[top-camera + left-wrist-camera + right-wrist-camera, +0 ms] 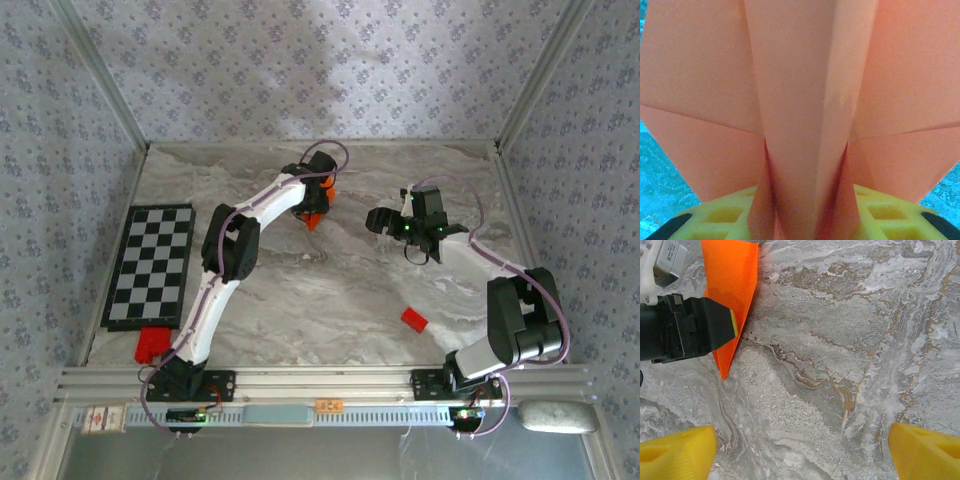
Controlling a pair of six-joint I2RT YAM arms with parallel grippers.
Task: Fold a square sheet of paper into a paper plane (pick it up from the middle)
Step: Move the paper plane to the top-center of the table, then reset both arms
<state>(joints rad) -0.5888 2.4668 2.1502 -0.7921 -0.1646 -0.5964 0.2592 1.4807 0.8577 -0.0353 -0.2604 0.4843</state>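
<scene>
The square sheet of paper is folded into a pointed orange paper plane (313, 220) with a centre crease. It hangs nose down toward the marble table (330, 300), far of centre. My left gripper (318, 200) is part open around the paper plane. In the left wrist view its central fold (805, 100) runs up between the yellow fingers (725, 215), and the wings spread to both sides. In the right wrist view the plane (732, 275) points down at top left, with a left finger (700, 327) across it. My right gripper (800, 450) stands open over bare marble, to the right of the plane (385, 222).
A black-and-white checkerboard mat (152, 265) lies at the left side. One small red block (414, 320) sits near the right arm's base, and another red piece (152, 343) lies by the left arm's base. Patterned walls enclose the table on three sides.
</scene>
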